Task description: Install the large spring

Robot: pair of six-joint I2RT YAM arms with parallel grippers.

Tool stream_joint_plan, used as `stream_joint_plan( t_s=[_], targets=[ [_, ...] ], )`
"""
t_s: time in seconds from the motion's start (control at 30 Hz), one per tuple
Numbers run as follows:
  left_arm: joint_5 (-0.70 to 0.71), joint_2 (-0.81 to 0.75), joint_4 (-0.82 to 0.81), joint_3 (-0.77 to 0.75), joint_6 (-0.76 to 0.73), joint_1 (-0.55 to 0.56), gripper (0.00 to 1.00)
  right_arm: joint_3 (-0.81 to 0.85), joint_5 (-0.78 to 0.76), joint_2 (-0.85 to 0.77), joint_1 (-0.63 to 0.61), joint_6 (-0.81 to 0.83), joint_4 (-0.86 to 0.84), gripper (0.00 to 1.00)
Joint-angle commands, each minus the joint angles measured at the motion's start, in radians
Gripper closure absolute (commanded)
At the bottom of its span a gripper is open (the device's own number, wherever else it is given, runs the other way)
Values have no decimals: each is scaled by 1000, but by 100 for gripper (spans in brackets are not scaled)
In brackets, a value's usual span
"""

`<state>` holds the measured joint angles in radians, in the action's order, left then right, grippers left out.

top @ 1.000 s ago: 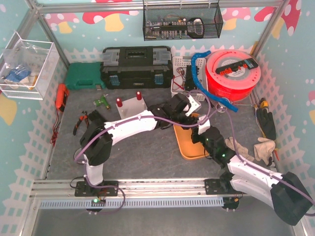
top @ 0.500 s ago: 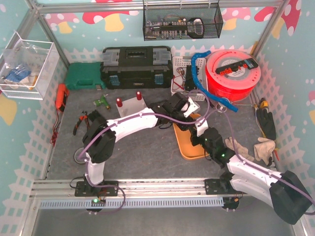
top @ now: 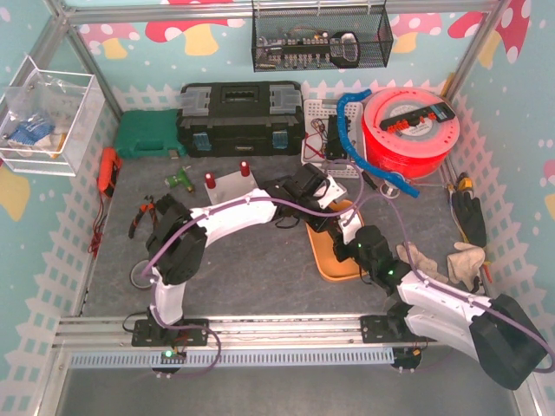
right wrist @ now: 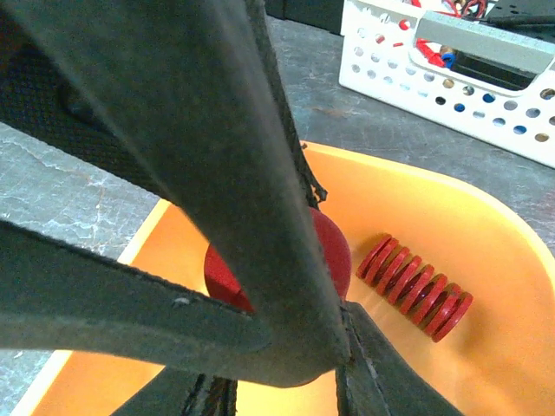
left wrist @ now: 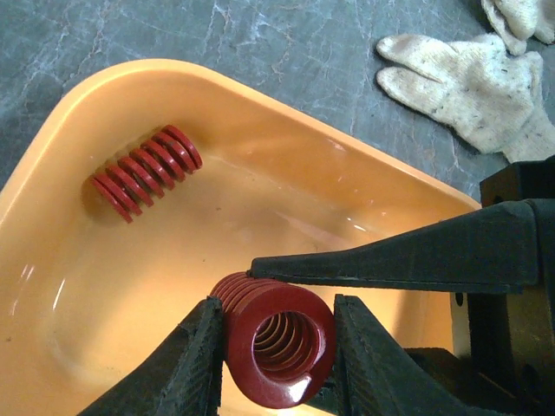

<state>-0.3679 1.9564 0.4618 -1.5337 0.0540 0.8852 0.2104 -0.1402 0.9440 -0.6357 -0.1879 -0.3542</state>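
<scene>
The large spring (left wrist: 279,342), a thick dark-red coil, is held up above the orange tray (left wrist: 260,113). My left gripper (left wrist: 279,342) is shut on it, one finger pressed against each flank. My right gripper (left wrist: 269,263) is shut and reaches in from the right, its fingers gripping the coil between them. In the right wrist view the left gripper's dark fingers (right wrist: 260,191) cover most of the large spring (right wrist: 334,247). In the top view both grippers meet over the tray (top: 334,264).
A smaller red spring (left wrist: 146,172) lies at the tray's back right. A metal plate with two red-topped posts (top: 230,184) stands left of the tray. White gloves (left wrist: 468,78) lie to the right, with a white perforated basket (right wrist: 451,82) behind.
My left gripper has come down toward the tray and its jaws have closed in on the large spring. The right arm has shifted slightly toward it and stays shut.
</scene>
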Motion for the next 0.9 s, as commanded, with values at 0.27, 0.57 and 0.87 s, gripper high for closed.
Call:
stream_joint_plan(
  t_s=[0.27,0.57,0.87],
  targets=[
    [-9,-3,24,23,-3,-63,80,-16,99,-101,-7,1,-41,100],
    [-17,0,24,41,-17,-81,79,-22,129,-87,-7,0,-42,100],
    [-48,13,32,-12,-10,-105,80,-55,118,-159,-5,-7,-49,100]
  ],
)
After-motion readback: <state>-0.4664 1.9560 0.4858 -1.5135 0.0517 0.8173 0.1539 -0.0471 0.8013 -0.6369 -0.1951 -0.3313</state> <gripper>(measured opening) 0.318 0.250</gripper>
